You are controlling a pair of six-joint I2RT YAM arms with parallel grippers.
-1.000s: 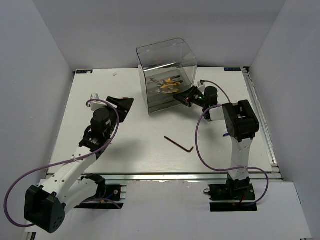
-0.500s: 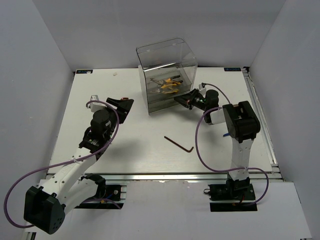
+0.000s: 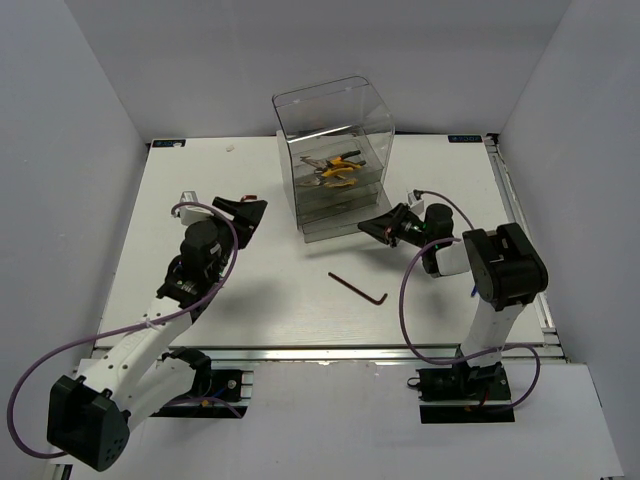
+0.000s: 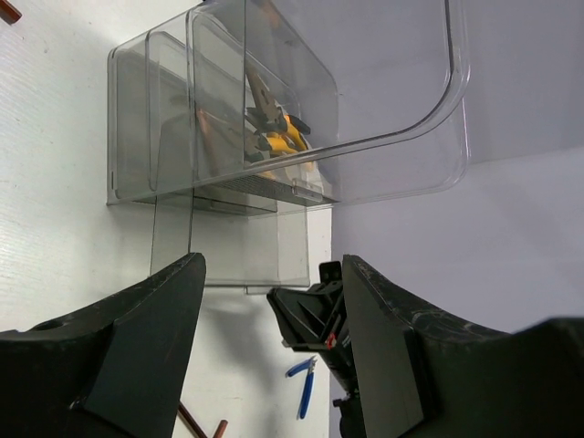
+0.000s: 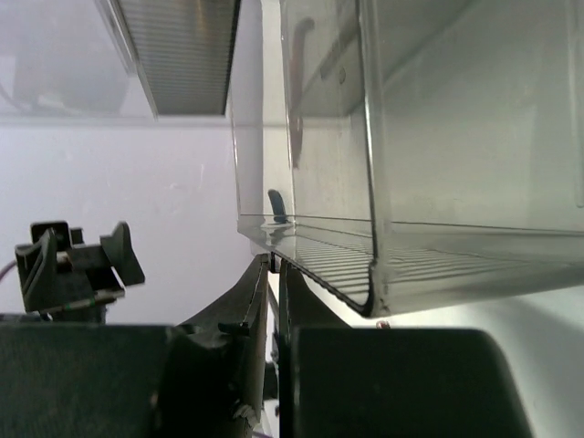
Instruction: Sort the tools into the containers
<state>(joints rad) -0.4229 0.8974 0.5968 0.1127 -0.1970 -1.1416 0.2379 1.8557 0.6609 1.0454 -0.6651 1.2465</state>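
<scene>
The clear smoky cabinet stands at the back of the table. Its bottom drawer is slid part way out, seen from close in the right wrist view. My right gripper is shut on that drawer's front lip. Yellow-handled pliers lie in an upper drawer. A thin dark hex key lies on the table in front. Blue-handled cutters lie beyond the right gripper in the left wrist view. My left gripper is open and empty, left of the cabinet.
The white table ends in metal rails at the right and near sides. Grey walls close in all round. The right arm's purple cable loops over the table by the hex key.
The right gripper closed and drew back toward the near edge, and the bottom drawer slid out with it. The left arm has not moved.
</scene>
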